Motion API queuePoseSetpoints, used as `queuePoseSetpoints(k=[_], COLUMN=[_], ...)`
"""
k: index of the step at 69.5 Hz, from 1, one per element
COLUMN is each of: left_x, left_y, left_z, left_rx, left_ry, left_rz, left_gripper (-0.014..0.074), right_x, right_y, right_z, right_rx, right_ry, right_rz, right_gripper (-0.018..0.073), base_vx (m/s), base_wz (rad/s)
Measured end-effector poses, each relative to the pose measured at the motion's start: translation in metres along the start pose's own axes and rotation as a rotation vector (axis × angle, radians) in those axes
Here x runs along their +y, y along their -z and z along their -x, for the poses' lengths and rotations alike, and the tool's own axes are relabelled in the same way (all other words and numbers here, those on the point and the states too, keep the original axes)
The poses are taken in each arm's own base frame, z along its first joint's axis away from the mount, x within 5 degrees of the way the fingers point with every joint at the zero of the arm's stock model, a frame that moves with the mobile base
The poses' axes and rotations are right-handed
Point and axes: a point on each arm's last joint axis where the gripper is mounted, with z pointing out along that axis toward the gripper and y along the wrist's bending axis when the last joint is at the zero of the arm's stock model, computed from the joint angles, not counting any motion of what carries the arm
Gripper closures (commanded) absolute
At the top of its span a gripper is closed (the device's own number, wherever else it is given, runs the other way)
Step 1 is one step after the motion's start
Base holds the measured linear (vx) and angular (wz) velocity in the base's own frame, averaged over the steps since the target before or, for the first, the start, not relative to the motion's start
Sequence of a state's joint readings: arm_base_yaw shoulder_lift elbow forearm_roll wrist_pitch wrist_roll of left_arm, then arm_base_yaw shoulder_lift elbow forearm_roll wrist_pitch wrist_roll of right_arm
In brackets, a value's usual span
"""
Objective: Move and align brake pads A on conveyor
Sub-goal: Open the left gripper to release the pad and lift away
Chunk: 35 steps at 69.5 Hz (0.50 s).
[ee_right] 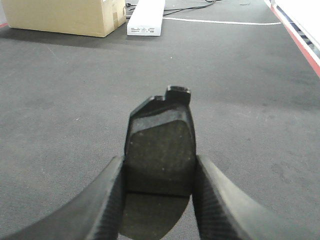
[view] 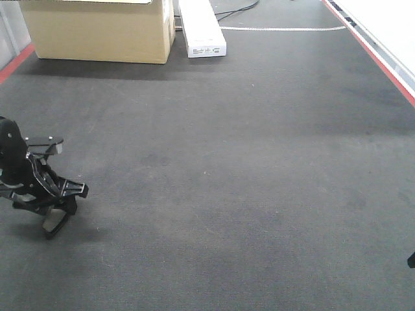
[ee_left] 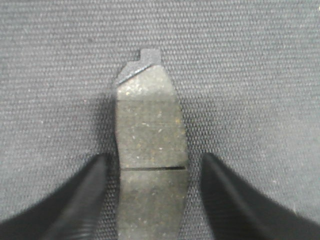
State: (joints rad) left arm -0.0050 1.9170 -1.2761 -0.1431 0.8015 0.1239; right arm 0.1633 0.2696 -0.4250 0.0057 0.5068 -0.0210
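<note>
Conveyor (view: 246, 181) spans everything below both tools; cardboard box (view: 100, 29) and white carton (view: 202, 29) far ahead. Left gripper (ee_left: 155, 159) low over belt, jaws spread, flat brake pad (ee_left: 150, 130) lying between fingers, sides untouched (probably squaring up for pinch). Right gripper (ee_right: 160, 162) clenched across lifted brake pad (ee_right: 160, 140), held clear of belt, likely for carrying into line.
</note>
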Motion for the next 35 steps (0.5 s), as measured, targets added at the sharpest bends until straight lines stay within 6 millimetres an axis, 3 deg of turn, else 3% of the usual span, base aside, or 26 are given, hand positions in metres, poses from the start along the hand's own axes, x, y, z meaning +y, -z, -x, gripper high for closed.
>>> queuePoseSetpoints(k=[7,20,35], left_x=[-0.002,-0.009,-0.016], left_y=[0.021,0.079,0.142], left_z=[0.001,-0.005,-0.049], left_rx=[-0.054,-0.178,-0.374], left_ry=[-0.010,-0.060,-0.105], left_rz=[0.001,0.004,0.024], left_gripper=[0.0147,0.0147,0.0147], right_x=[0.000,0.000,0.000], right_y=[0.000,0.000,0.000], right_z=[0.000,0.000,0.000], right_rx=[0.000,0.000,0.000], right_ry=[0.000,0.000,0.000], right_rz=[0.000,0.000,0.000], right_gripper=[0.0566,0.0566,0.0566], base_vx=[0.00,0.00,0.00], base_wz=[0.00,0.00,0.00])
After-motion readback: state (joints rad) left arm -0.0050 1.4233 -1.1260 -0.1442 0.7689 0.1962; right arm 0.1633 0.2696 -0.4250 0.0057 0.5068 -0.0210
